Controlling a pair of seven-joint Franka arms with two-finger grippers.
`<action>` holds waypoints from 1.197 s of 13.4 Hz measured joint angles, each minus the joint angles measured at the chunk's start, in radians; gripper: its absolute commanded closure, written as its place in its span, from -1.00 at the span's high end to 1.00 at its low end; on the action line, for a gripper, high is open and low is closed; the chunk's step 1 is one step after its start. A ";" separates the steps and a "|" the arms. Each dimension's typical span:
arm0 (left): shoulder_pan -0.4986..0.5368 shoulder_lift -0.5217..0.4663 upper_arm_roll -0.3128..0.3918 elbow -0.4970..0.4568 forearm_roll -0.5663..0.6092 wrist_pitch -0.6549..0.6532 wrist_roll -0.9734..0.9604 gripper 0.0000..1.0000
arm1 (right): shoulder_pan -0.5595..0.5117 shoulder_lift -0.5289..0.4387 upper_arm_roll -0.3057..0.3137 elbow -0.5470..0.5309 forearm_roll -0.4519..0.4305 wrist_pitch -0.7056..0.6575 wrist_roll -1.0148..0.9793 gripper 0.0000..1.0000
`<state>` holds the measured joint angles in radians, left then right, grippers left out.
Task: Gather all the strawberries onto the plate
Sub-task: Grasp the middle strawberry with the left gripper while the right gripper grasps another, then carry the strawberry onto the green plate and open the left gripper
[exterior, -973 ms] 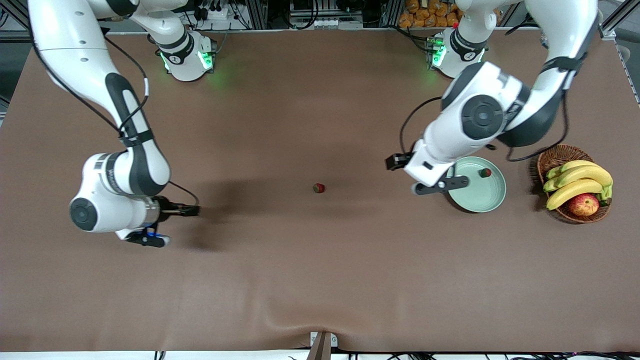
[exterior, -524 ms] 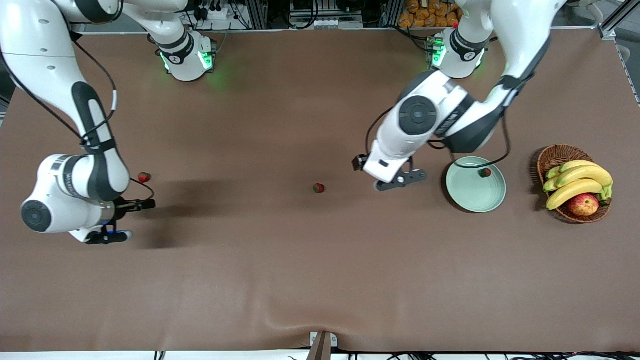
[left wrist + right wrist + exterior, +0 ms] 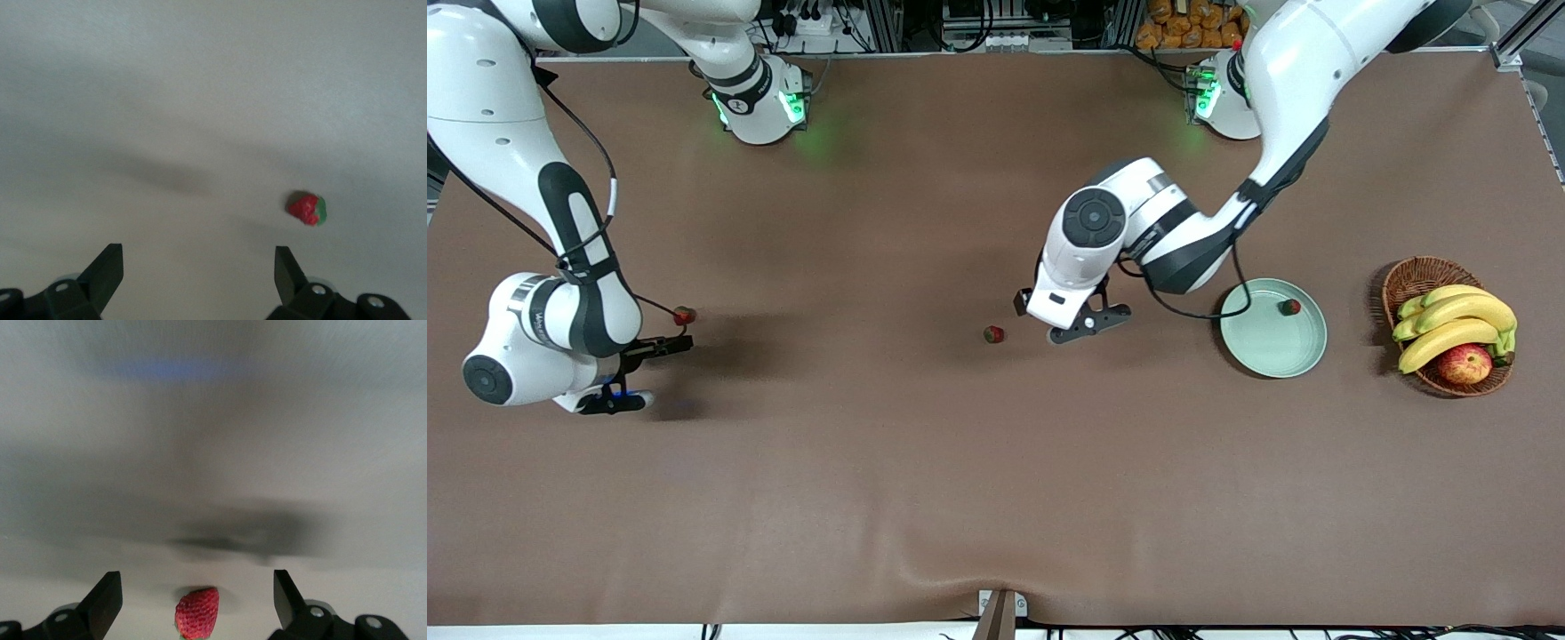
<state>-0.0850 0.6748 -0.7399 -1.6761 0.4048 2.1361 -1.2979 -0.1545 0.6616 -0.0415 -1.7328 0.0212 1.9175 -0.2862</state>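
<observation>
Now my right gripper [image 3: 640, 373] near right arm's table edge, fingers wide, strawberry [image 3: 684, 315] just beside. My left gripper [image 3: 1089, 322] mid-table, spread wide, second strawberry [image 3: 993, 334] close by. Third strawberry [image 3: 1288, 308] lies in plate [image 3: 1272, 351], near left arm's edge.

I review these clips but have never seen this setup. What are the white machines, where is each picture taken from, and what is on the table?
Two white robot arms work at a brown table. The wide picture looks down from across the table; the other two come from wrist cameras.

The open left gripper is over the table beside a tiny red strawberry at the middle. The open right gripper is by another.

A third strawberry lies in the round mint-green plate. A wicker basket holds bananas and an apple. Nothing is held.
</observation>
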 measured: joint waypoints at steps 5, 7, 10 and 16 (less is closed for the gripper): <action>-0.195 0.065 0.146 0.049 0.001 0.142 -0.131 1.00 | -0.001 0.000 -0.001 -0.008 -0.001 -0.070 0.000 0.20; -0.294 0.100 0.218 0.120 0.001 0.145 -0.199 1.00 | -0.002 0.000 -0.001 -0.012 -0.002 -0.078 0.000 0.03; -0.402 0.158 0.316 0.204 0.001 0.145 -0.254 0.95 | -0.002 0.001 -0.001 -0.018 -0.002 -0.094 0.000 0.00; -0.437 0.210 0.362 0.230 0.001 0.181 -0.280 0.62 | -0.003 0.005 -0.007 -0.044 -0.002 -0.094 0.000 -0.20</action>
<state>-0.5218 0.8850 -0.3779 -1.4459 0.4061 2.3168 -1.5780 -0.1576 0.6671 -0.0481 -1.7764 0.0189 1.8238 -0.2860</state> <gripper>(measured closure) 0.110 0.529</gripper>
